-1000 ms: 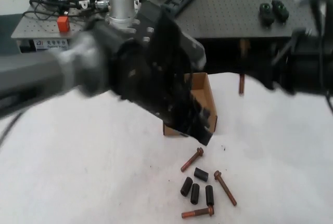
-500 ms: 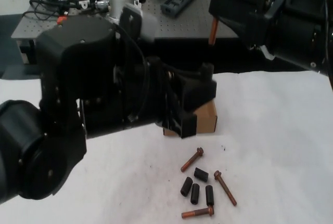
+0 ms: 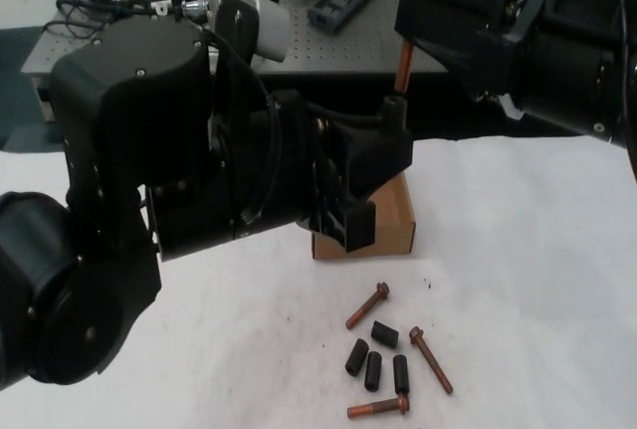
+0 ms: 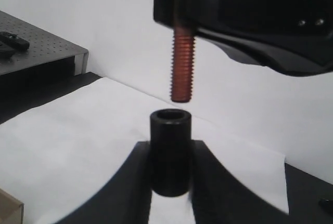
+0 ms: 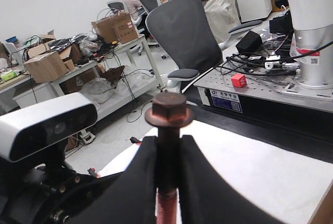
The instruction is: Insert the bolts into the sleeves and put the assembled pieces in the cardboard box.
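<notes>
White-covered bench (image 3: 557,280) with cardboard box (image 3: 396,220), loose bolts (image 3: 431,359), black sleeves (image 3: 373,370)

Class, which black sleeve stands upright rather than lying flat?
The sleeve gripped by the left tool, beneath the bolt; the loose sleeves lie flat.

Bolt (image 4: 182,68): coppery red-brown, with fine banding along the thread.
Sleeve (image 4: 170,130): plain matte black.
Left pincer (image 4: 170,154) and right pincer (image 5: 167,143): both black, no markings.
Sheet (image 3: 518,280) over the desk: white and unpatterned, with a few dark specks near the loose parts.
Cardboard box (image 3: 393,220): tan brown.
Loose bolts (image 3: 431,359): the same copper tone.
Loose sleeves (image 3: 383,333): black.
Perforated plate (image 3: 448,1) behind: dark grey with a regular grid of small dots.
Small block (image 5: 239,80): red-orange.
Office chair (image 5: 187,31): mid grey.
Camera housing (image 5: 47,125): pale silver-white with a dark front strip.
</notes>
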Controlling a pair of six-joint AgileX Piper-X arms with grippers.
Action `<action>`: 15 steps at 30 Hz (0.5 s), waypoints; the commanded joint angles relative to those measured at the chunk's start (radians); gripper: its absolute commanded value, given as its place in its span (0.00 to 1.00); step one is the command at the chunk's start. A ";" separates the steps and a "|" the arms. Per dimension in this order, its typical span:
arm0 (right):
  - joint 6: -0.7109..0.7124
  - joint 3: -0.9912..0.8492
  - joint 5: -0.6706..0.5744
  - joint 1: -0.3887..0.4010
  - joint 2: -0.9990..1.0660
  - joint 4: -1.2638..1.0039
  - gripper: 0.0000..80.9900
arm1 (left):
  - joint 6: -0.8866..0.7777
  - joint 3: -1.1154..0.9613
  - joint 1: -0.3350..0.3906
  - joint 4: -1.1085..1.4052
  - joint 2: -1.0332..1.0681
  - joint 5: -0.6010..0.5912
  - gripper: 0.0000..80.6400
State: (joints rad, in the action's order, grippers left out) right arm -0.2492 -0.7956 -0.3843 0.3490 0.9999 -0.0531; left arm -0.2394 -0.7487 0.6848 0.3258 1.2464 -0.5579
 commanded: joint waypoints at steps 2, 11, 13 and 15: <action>0.003 -0.008 -0.018 0.003 0.005 -0.013 0.02 | -0.010 -0.005 -0.004 0.021 -0.014 -0.015 0.01; 0.003 -0.008 -0.034 0.003 0.005 0.024 0.02 | -0.014 -0.005 -0.004 0.081 -0.014 0.008 0.01; 0.003 -0.008 -0.034 0.003 0.005 0.024 0.02 | -0.014 -0.005 -0.004 0.072 -0.014 0.007 0.01; 0.003 -0.008 -0.039 0.003 0.005 0.024 0.02 | -0.014 -0.005 -0.004 0.072 -0.014 0.007 0.01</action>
State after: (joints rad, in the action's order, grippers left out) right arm -0.2492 -0.7956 -0.4027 0.3490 0.9999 -0.0363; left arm -0.2445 -0.7451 0.6848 0.3595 1.2464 -0.5633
